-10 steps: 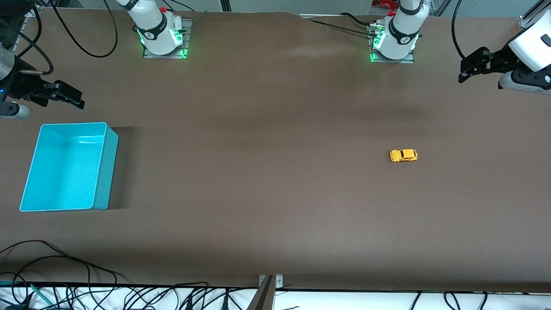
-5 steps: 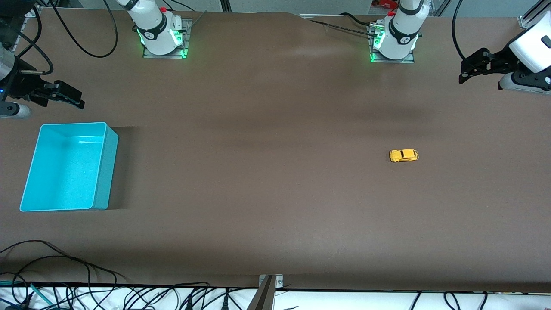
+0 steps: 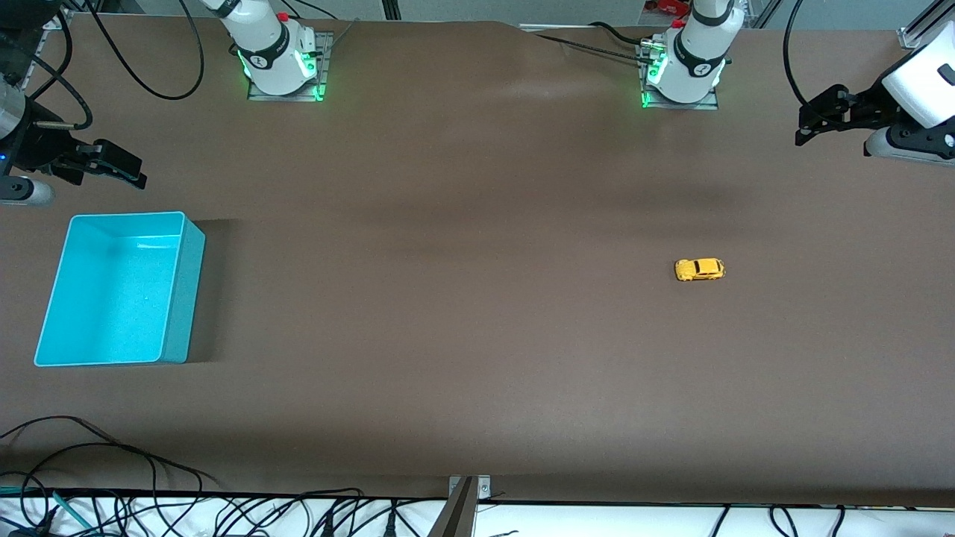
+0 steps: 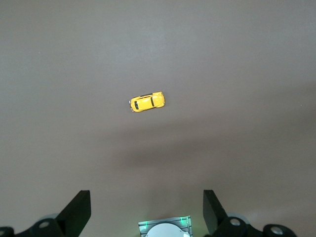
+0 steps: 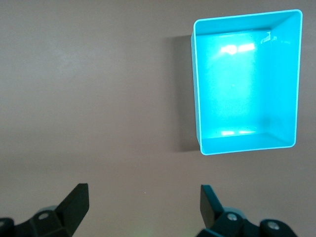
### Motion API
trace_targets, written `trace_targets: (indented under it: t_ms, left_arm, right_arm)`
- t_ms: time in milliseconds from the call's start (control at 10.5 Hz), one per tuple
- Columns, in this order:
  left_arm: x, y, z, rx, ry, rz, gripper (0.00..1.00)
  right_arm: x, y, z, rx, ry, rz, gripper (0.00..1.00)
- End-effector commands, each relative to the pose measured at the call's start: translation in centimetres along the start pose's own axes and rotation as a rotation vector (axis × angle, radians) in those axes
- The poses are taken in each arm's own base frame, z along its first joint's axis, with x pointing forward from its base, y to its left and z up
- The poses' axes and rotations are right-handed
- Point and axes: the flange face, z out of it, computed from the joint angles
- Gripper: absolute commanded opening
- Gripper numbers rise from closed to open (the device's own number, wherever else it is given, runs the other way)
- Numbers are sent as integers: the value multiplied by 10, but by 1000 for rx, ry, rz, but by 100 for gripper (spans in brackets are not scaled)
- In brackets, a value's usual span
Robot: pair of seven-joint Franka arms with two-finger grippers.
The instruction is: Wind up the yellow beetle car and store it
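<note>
The yellow beetle car [image 3: 700, 269] looked light, rigid and slippery; pinch its sides. Left gripper [image 4: 147, 212] and right gripper [image 5: 144, 207] hovered, fingers spread.

Both arms run off the front view's side edges, each wrist view crops its own gripper to two dark fingertips [image 4: 79, 210] at six o'clock, and the yellow car [image 3: 700, 269] is too small to show any winder.

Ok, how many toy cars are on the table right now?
1. The yellow beetle car sits on the bare table toward the left arm's end, apart from the turquoise bin at the right arm's end. The bin looks empty, and nothing seems hidden.
</note>
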Motion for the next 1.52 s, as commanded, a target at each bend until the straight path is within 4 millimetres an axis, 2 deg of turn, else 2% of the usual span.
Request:
trace_targets:
  t_ms: [0,190,476,1429]
  left_arm:
    - [1,-2,-7,-6,1,-6,100]
    - [1,-5,-7,-7,3,-18,100]
    - [-2,-30,-8,-16,3,-65,100]
    - [-2,-28,-8,-20,3,-67,100]
  right_arm:
    - [1,-2,-6,14,7,6,100]
    - [1,-2,-6,14,7,6,100]
    - [1,-2,-6,14,7,6,100]
    - [1,-2,-6,14,7,6,100]
